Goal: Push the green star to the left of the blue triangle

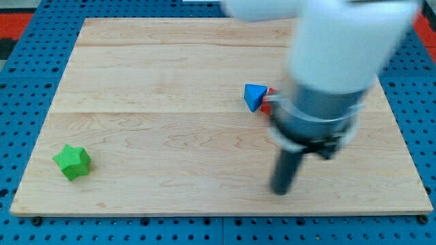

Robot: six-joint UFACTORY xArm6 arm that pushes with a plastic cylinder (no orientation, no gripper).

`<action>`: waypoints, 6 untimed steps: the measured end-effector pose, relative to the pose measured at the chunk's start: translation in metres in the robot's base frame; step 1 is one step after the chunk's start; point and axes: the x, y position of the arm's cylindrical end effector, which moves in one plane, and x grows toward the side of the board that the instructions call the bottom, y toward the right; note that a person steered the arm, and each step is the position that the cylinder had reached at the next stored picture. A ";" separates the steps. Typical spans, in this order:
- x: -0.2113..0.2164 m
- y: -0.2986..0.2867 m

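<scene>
Sitting nearest, at view's bottom edge: front rim of the wooden worktop (218, 209), w/ blue pegboard (20, 136) showing around it on all sides.

Resting a bit further in, view's bottom-left corner of the board: green star (72, 162), lying flat, close to the left edge, touching nothing.

Standing right of centre, near the bottom: dark rod, w/ my tip (280, 191) meeting the wood. Pointing straight down. Sitting well apart from the green star, w/ a wide stretch of bare board between. Lying below and a little right of the blue triangle, not touching it.

Looming above the rod: grey collar and big white arm body (334, 47), blurred, filling the view's top right & hiding part of the board behind.

Sitting further back, approx mid-height, right of centre: blue triangle (255, 96). Touching or just beside its right side: a red block (268, 99), mostly hidden by the arm, shape not readable.

Re the claw: not fitted on this rig, only the straight rod, so wide/narrow/holding can't be told; nothing carried.

Re the task's thing: green star lying far off to view's left of the blue triangle and much nearer the bottom edge, approx a full half-board away.

Showing at view's top corners: strips of red surface (17, 20) beyond the pegboard.
</scene>
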 end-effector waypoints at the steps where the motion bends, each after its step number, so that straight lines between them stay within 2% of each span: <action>1: 0.006 -0.113; 2: 0.010 -0.218; 3: 0.002 -0.296; 4: -0.056 -0.286; 5: -0.064 -0.226; 6: -0.058 -0.210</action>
